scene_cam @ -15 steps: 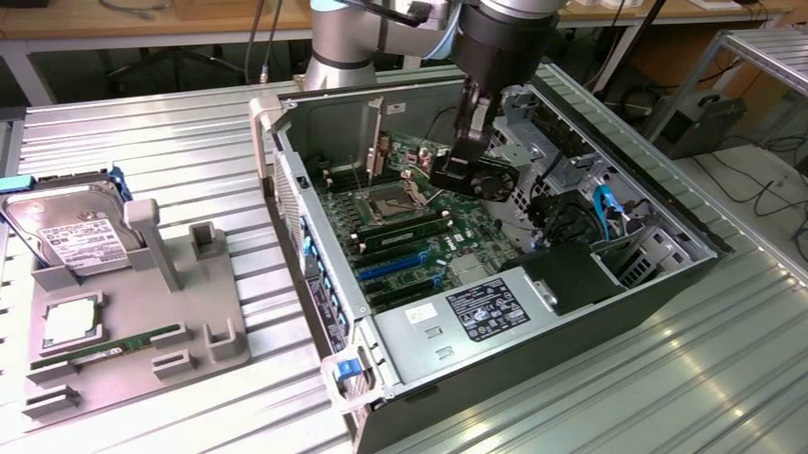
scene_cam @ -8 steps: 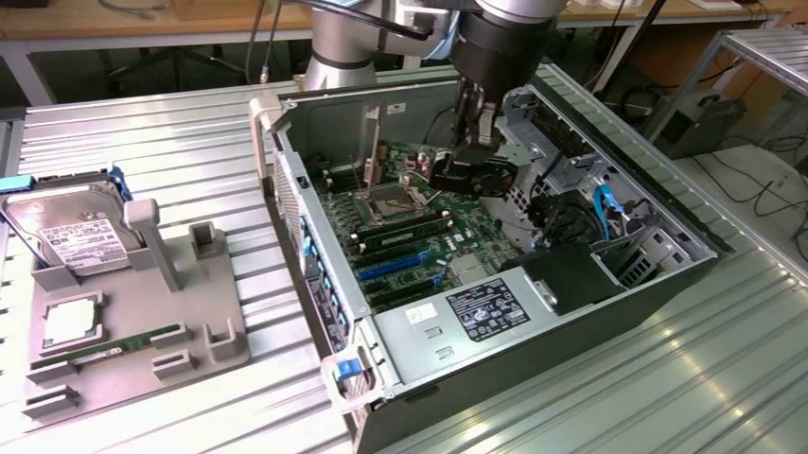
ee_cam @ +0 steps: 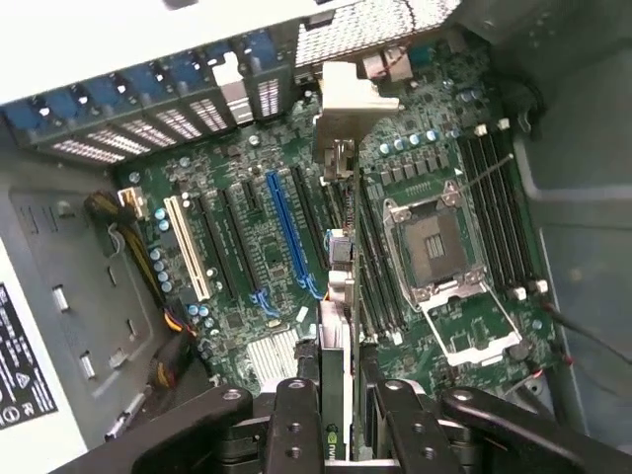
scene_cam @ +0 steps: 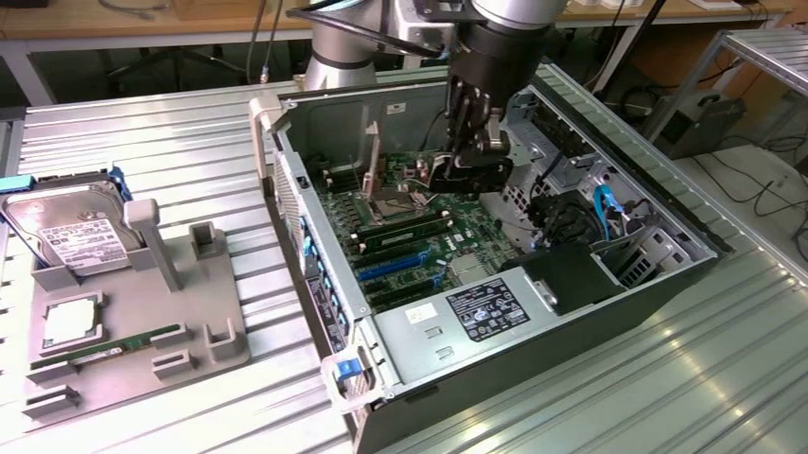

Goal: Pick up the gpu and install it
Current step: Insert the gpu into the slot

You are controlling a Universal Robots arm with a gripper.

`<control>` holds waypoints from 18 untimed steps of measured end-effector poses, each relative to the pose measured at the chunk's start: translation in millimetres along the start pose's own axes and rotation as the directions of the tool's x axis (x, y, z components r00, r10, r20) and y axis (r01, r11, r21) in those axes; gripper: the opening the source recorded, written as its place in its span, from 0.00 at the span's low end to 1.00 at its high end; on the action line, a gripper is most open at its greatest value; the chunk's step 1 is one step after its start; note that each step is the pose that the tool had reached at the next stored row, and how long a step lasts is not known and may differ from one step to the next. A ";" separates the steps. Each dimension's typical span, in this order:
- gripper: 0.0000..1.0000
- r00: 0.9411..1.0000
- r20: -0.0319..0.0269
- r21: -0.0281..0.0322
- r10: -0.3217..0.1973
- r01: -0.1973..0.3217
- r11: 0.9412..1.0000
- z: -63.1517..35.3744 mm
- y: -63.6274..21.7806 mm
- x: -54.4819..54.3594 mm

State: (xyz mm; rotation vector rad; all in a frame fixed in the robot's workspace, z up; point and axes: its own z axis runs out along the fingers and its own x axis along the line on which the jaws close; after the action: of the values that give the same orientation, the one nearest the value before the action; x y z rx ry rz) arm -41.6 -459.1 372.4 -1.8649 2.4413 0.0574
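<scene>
Ribbed metal table (scene_cam: pixel 165 132) carries open computer case (scene_cam: pixel 569 364); also grey tray (scene_cam: pixel 139 293).

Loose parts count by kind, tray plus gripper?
hard drive: 1, on the tray
CPU: 1, on the tray
RAM stick: 1, on the tray
gpu: 1, held in the gripper, inside the PC case
Total: 4
</scene>
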 end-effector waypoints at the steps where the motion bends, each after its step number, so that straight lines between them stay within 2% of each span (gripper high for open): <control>1: 0.26 1.000 0.001 -0.001 -0.025 0.025 1.000 0.6 0.0 0.0; 2: 0.26 0.998 0.002 -0.002 -0.063 0.063 0.998 1.5 0.0 0.1; 4: 0.26 0.995 0.003 -0.004 -0.101 0.101 0.995 2.3 0.0 0.2; 8: 0.26 0.980 0.005 -0.010 -0.200 0.201 0.980 7.5 0.5 0.7; 11: 0.26 0.975 0.006 -0.012 -0.221 0.221 0.975 13.7 5.3 2.4; 18: 0.26 0.971 0.006 -0.013 -0.239 0.239 0.971 25.9 21.8 8.1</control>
State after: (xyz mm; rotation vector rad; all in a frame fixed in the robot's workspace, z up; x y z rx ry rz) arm -63.9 -459.3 345.7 -2.1460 2.1993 0.0656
